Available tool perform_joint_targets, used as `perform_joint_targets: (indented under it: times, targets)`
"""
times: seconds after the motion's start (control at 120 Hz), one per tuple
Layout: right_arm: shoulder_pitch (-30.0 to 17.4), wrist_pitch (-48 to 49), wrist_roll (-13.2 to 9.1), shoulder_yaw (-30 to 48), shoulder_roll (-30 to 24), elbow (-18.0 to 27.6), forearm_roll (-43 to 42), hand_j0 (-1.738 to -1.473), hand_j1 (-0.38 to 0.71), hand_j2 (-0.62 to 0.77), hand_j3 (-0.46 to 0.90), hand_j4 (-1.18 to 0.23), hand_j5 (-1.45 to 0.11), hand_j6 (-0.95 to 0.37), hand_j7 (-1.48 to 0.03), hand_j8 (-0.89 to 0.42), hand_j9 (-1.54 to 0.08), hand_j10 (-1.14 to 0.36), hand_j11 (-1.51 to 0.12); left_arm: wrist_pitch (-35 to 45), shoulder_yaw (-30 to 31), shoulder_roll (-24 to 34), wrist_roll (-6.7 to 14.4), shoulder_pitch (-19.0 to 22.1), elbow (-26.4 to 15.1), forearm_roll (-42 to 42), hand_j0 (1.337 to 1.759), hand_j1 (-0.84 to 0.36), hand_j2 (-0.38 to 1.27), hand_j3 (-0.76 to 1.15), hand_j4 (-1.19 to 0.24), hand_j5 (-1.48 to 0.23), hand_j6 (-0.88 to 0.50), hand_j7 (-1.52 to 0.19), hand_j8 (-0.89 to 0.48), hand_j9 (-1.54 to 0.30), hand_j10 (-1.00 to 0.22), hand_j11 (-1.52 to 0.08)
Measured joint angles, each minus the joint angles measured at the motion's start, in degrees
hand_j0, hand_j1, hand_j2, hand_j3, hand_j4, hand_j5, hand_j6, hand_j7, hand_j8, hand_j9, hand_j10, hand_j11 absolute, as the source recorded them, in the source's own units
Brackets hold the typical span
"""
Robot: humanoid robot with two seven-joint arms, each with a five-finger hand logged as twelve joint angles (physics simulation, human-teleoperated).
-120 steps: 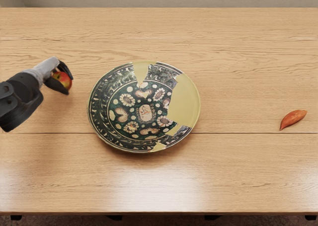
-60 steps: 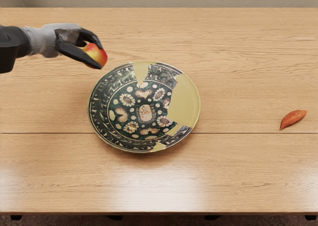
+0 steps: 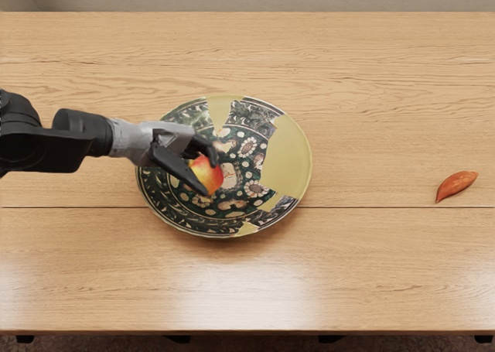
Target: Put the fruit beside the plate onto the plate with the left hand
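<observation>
A round patterned plate point(image 3: 286, 162), dark green with yellow patches and flower motifs, lies in the middle of the wooden table. My left hand point(image 3: 189, 162) reaches in from the left and hovers over the plate's left half. Its dark fingers are curled around a red and yellow fruit point(image 3: 207, 174), which sits over the plate's inner pattern. Whether the fruit touches the plate I cannot tell. The right arm does not show.
A small orange leaf-shaped object point(image 3: 455, 185) lies on the table point(image 3: 371, 267) far to the right of the plate. The table's back edge meets a grey wall.
My left hand carried the fruit from beside the plate's left, up over its upper-left rim, then down and right over the plate's left half.
</observation>
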Motion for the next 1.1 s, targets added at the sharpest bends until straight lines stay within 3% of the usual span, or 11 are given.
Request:
perform_joint_targets:
  times: [0.05,0.142,0.192,0.375,0.492,0.675,0.75,1.1]
  targets:
    - [0.0,0.0,0.0,0.0,0.0,0.0,0.0,-1.658,-0.34,0.0,0.0,-0.01,-0.01,-0.01,-0.01,-0.01,-0.01,-0.01,-0.01,0.0,0.7,0.1,0.0,-0.5,0.1,0.2,1.649,-0.29,0.25,0.0,-0.67,-0.95,-0.32,-0.97,-0.27,-0.96,-0.54,-0.94]
    - [0.0,0.0,0.0,0.0,0.0,0.0,0.0,-1.658,-0.34,0.0,0.0,-0.01,-0.01,-0.01,-0.01,-0.01,-0.01,-0.01,-0.01,-0.8,2.0,0.2,0.0,-1.2,0.2,0.5,1.652,-0.09,0.16,0.0,-0.45,-0.64,-0.22,-0.65,-0.19,-0.64,-0.36,-0.63]
    - [0.0,0.0,0.0,0.0,0.0,0.0,0.0,-1.658,-0.34,0.0,0.0,-0.01,-0.01,-0.01,-0.01,-0.01,-0.01,-0.01,-0.01,-2.1,1.6,0.6,0.0,-1.6,0.2,0.3,1.654,0.0,0.13,0.0,-0.35,-0.5,-0.18,-0.51,-0.15,-0.51,-0.19,-0.49]
    - [0.0,0.0,0.0,0.0,0.0,0.0,0.0,-1.658,-0.34,0.0,0.0,-0.01,-0.01,-0.01,-0.01,-0.01,-0.01,-0.01,-0.01,-7.9,-5.5,2.8,0.0,-1.5,0.1,-3.6,1.656,0.2,0.05,0.0,-0.15,-0.22,-0.08,-0.22,-0.07,-0.22,-0.09,-0.21]
    - [0.0,0.0,0.0,0.0,0.0,0.0,0.0,-1.658,-0.34,0.0,0.0,-0.01,-0.01,-0.01,-0.01,-0.01,-0.01,-0.01,-0.01,-8.7,-8.5,7.1,0.0,-0.1,0.2,-11.5,1.657,0.26,0.03,0.0,-0.09,-0.13,-0.05,-0.13,-0.05,-0.13,-0.06,-0.13]
    - [0.0,0.0,0.0,0.0,0.0,0.0,0.0,-1.658,-0.34,0.0,0.0,-0.01,-0.01,-0.01,-0.01,-0.01,-0.01,-0.01,-0.01,-9.1,-9.5,14.5,0.0,9.4,0.3,-26.2,1.658,0.3,0.01,0.0,-0.04,-0.06,-0.03,-0.06,-0.02,-0.06,-0.03,-0.06]
    - [0.0,0.0,0.0,0.0,0.0,0.0,0.0,-1.658,-0.34,0.0,0.0,-0.01,-0.01,-0.01,-0.01,-0.01,-0.01,-0.01,-0.01,-9.2,-9.5,18.0,0.0,11.3,0.7,-30.6,1.658,0.32,0.01,0.0,-0.03,-0.04,-0.02,-0.04,-0.02,-0.04,-0.02,-0.04]
    - [0.0,0.0,0.0,0.0,0.0,0.0,0.0,-1.658,-0.34,0.0,0.0,-0.01,-0.01,-0.01,-0.01,-0.01,-0.01,-0.01,-0.01,-9.2,-9.6,26.8,0.0,10.8,6.8,-35.0,1.658,0.34,0.0,0.0,-0.01,-0.01,0.0,-0.01,0.0,-0.01,0.0,-0.01]
